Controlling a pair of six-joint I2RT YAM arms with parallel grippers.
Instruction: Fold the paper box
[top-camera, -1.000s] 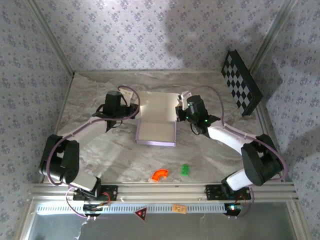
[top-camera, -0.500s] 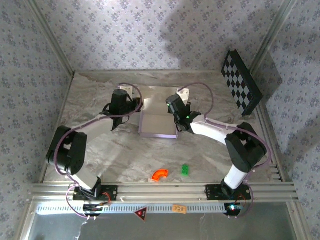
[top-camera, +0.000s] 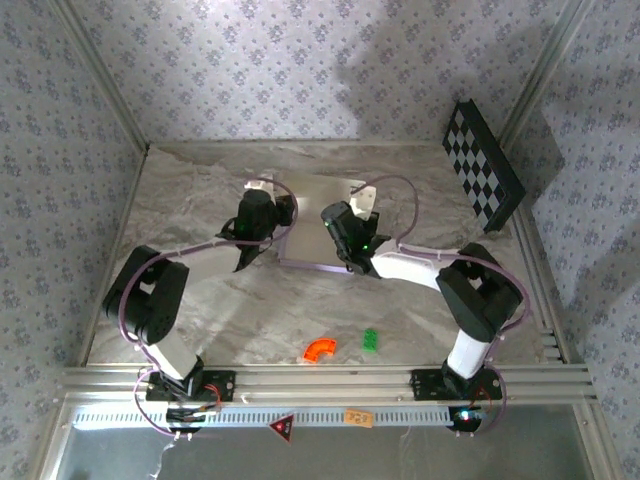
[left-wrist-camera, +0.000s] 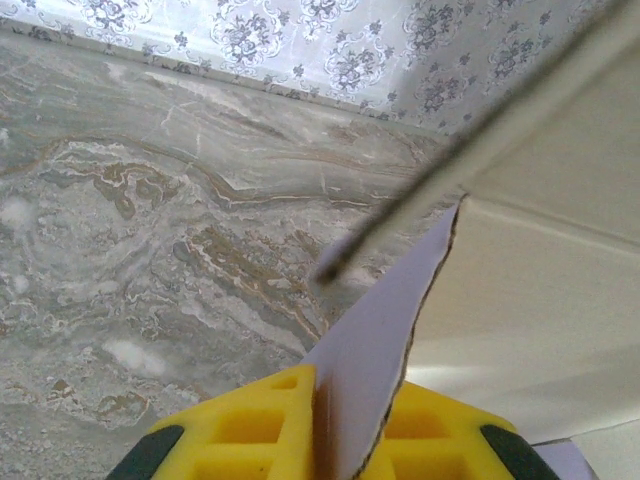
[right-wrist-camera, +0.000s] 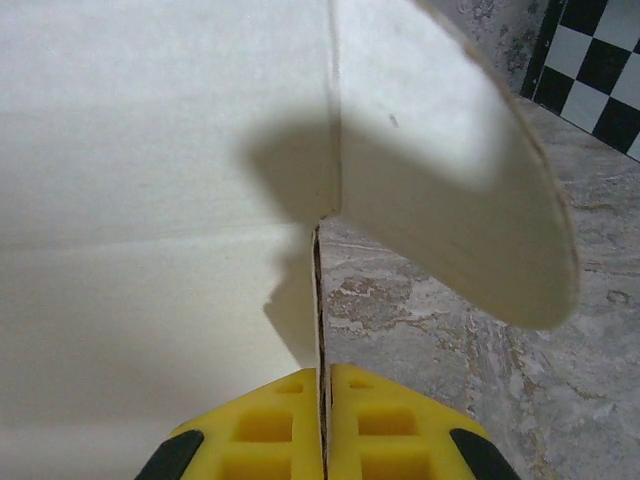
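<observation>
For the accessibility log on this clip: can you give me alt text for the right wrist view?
The right tool is shut on a thin edge of the paper box, whose pale panel spreads left while a rounded flap curls right. Marbled table lies below, a checkered board at top right.

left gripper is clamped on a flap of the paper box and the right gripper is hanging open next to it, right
Not quite: the right gripper is not open. The right wrist view shows its yellow fingers shut on a thin edge of the paper box. The left gripper is clamped on a flap, as you say.
</observation>
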